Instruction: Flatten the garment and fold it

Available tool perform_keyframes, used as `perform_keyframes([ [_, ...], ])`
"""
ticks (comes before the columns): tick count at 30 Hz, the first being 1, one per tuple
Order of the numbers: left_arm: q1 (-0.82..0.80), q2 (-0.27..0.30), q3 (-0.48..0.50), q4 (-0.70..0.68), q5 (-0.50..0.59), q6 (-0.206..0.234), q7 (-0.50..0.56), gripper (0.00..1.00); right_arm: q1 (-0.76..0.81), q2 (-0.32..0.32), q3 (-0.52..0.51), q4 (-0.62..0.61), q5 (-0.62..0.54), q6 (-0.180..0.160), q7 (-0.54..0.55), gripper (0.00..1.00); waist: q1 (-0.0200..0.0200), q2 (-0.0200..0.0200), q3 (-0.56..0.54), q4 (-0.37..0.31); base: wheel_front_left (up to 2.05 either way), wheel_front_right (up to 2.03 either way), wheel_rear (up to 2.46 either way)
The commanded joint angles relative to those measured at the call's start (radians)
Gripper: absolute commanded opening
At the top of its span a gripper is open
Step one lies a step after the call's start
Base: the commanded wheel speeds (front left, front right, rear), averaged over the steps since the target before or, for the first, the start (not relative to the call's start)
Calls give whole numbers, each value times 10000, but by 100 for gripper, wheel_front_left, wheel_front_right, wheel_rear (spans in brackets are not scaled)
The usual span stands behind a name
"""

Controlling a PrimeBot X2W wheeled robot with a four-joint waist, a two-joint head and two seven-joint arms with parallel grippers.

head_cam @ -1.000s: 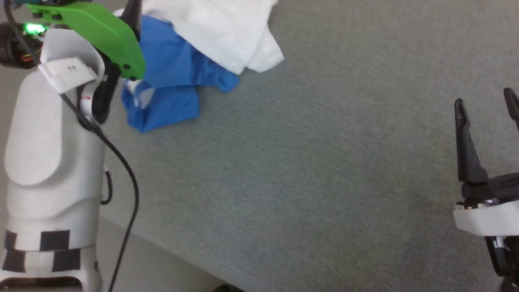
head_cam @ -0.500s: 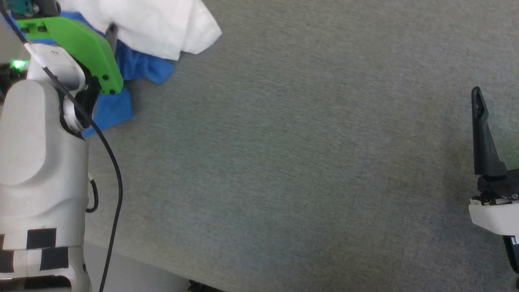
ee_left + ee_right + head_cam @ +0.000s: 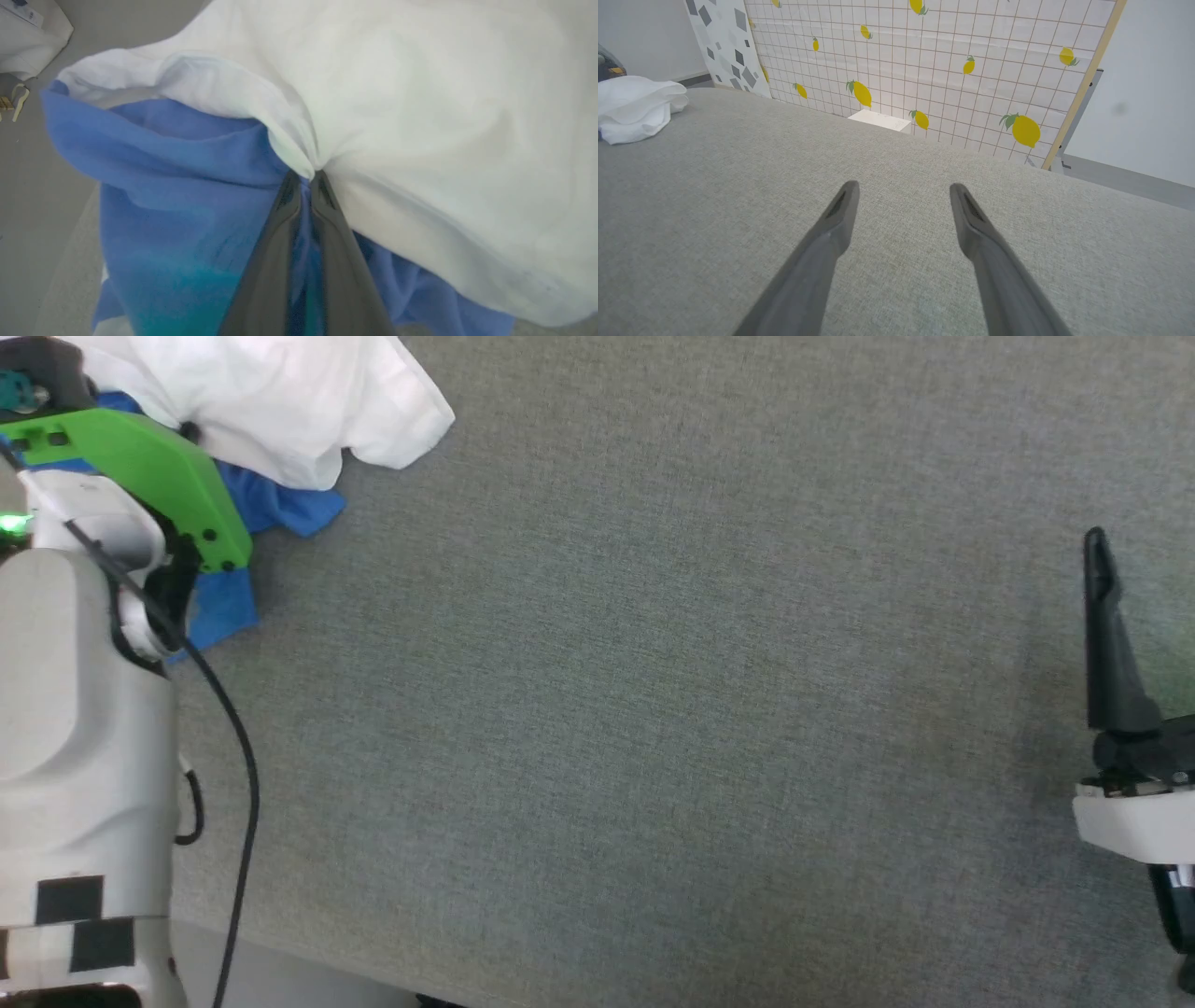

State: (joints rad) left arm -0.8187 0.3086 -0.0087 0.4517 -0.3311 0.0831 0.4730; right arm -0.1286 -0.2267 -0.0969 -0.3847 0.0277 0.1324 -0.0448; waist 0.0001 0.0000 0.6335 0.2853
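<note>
The garment (image 3: 280, 401), white with blue sleeves, lies crumpled at the far left of the grey table. My left gripper (image 3: 303, 175) is shut on it, pinching a fold where white cloth (image 3: 420, 116) meets blue cloth (image 3: 177, 186). The head view has my left forearm and its green cover (image 3: 149, 476) over the blue part, hiding the fingertips. My right gripper (image 3: 901, 191) hovers open and empty over bare table far to the right, with one of its fingers (image 3: 1106, 635) at the head view's right edge. The garment's white part (image 3: 635, 107) lies far to its left.
The grey padded table (image 3: 653, 709) stretches wide between the arms, its front edge (image 3: 308, 971) at the lower left. A black cable (image 3: 233, 784) hangs along my left arm. Beyond the table stand a lemon-patterned grid panel (image 3: 924, 60) and a white box (image 3: 880, 120).
My left gripper has closed on the garment's fold. The head camera has swung, so the whole picture has shifted to the left. My right gripper stays open.
</note>
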Motion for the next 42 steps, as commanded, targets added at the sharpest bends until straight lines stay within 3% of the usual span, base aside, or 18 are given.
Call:
perform_keyframes([
  [1, -21, 202, 77, 35, 67, -63, -252, 0, -193, 112, 43, 119, 66, -17, -113, 100, -1, 0, -402, -29, 0, 0, 0],
  [10, -806, 963, 247, -282, 118, -447, -1167, 0, -82, 803, -52, 913, 41, -17, -620, 100, -1, 0, -1871, -218, 0, 0, 0],
  [23, -2456, 1096, -283, -1575, 118, -895, -884, 0, 499, 1665, -667, 2135, 81, -17, -1418, 100, -1, 0, -4082, -583, 0, 0, 0],
  [31, -3954, 479, -649, -2295, -153, -836, -404, 0, 794, 1760, -1096, 2655, 447, -17, -1724, 100, -1, 0, -4980, -963, 0, 0, 0],
  [42, -5559, -1413, -1136, -2428, -1099, -708, -487, 0, 1083, 1764, -1785, 3021, 831, -17, -1960, 100, -1, 0, -5723, -1801, 0, 0, 0],
])
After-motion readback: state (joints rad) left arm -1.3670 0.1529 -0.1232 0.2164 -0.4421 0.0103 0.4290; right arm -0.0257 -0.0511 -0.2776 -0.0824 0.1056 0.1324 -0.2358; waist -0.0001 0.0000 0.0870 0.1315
